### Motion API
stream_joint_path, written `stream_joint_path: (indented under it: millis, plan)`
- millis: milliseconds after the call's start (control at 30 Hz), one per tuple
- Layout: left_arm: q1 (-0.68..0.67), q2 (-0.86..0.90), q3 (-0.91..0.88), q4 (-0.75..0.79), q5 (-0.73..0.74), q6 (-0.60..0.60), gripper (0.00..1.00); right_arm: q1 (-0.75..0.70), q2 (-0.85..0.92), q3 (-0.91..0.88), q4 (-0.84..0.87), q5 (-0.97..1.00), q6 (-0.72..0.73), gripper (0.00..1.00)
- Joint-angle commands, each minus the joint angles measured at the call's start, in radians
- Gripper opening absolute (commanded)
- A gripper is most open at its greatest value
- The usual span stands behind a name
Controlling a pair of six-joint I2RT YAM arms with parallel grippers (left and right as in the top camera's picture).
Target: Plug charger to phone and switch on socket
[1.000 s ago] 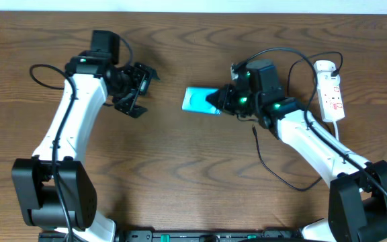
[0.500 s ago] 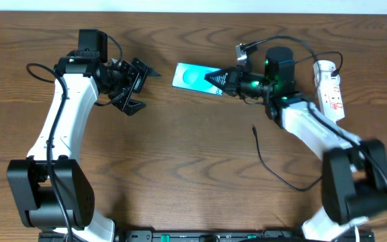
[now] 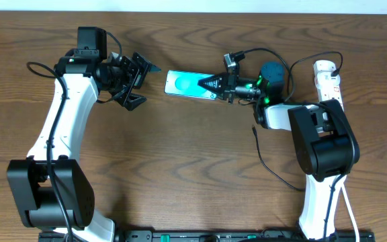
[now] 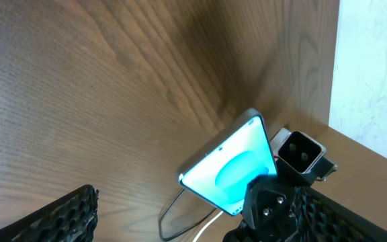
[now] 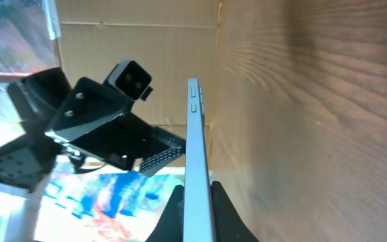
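One phone point(image 3: 183, 85), one charger point(image 3: 259, 149), one socket point(image 3: 326, 77).

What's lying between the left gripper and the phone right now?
Nothing. The overhead view shows only bare wooden table between the open left gripper and the phone, whose far end the right gripper grips.

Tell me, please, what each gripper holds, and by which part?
The right gripper pinches the flat teal-screened phone by the end facing it; the left gripper, jaws open, holds nothing.

phone point(image 3: 182, 84) right end hidden by right end effector point(image 3: 207, 85)
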Motion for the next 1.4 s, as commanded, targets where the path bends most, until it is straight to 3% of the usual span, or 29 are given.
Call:
stream_joint_path:
  millis: [0,233,500,800,1100,1367]
  plan:
    - [0.002,-0.002,-0.003,0.008,0.009,0.026,0.93,-0.023,0.003,0.014,0.032,-0.04,0.085,0.01]
    - [0.002,-0.002,-0.009,0.08,0.086,0.116,0.93,-0.028,0.003,0.014,0.119,-0.038,0.152,0.01]
    - [0.0,-0.002,-0.087,0.196,0.144,0.138,0.93,-0.028,0.003,0.014,0.126,-0.033,0.152,0.01]
    - [0.001,-0.002,-0.245,0.472,0.266,0.117,0.93,-0.03,0.003,0.014,0.126,-0.032,0.151,0.01]
    - [0.0,-0.002,-0.249,0.476,0.27,0.118,0.93,-0.039,0.003,0.014,0.124,0.016,0.145,0.01]
    - [0.0,-0.002,-0.249,0.525,0.27,0.076,0.93,-0.011,0.003,0.014,0.106,0.267,0.187,0.01]
